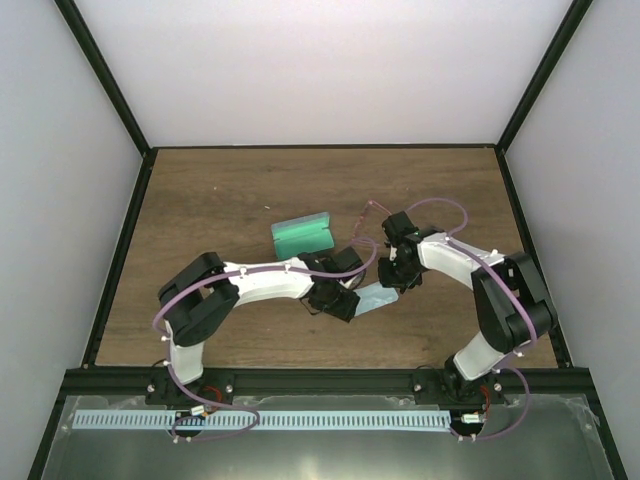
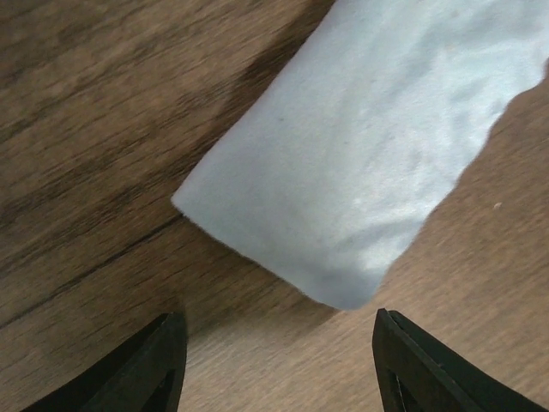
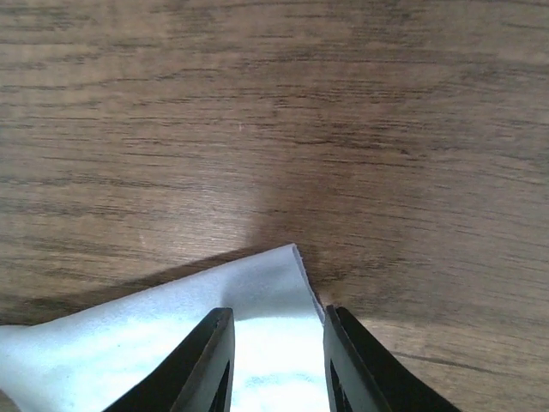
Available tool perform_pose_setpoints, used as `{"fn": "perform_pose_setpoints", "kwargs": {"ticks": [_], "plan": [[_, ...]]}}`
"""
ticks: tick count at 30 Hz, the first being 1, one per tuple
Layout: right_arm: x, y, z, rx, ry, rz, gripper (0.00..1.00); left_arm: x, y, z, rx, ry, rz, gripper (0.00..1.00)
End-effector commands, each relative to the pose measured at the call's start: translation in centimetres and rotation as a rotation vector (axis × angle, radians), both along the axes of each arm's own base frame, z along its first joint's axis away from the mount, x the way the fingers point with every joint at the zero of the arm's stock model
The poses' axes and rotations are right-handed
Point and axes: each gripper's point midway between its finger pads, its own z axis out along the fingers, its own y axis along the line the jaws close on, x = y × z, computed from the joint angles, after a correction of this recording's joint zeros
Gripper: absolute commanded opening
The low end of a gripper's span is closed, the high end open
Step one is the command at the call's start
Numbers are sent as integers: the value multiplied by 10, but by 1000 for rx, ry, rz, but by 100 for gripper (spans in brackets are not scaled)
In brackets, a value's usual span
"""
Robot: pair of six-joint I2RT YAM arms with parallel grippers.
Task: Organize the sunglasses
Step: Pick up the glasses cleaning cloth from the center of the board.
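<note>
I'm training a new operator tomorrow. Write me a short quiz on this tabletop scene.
1. True or false: the left jaws are clamped on the cloth.
2. Where does the case lie? A) farther from the arm bases than the cloth; B) on top of the cloth; C) between the right jaws.
3. Fill in: a corner of the cloth lies between the ___ jaws.
Key: 1 false, they stand open with the cloth ahead of them; 2 A; 3 right.
</note>
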Motion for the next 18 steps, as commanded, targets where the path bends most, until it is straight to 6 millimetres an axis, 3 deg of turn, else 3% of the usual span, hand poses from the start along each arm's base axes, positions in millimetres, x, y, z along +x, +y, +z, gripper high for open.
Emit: {"fn": "perform_pose_setpoints", "kwargs": {"ticks": [1,8,12,18], "plan": [[-3,-2,-10,-20,9,12,30,5,7,-8,43,13,46,61],[-16,-7,-24,-36,49,14,28,7,11,-11,51,23,61,62],[-24,-7,-25,-25,68,7,15,9,13,-10,54,18,69,62],[-36,-6,-23,3,81,-5,8,12,16,-7,42,17,91,62]]}}
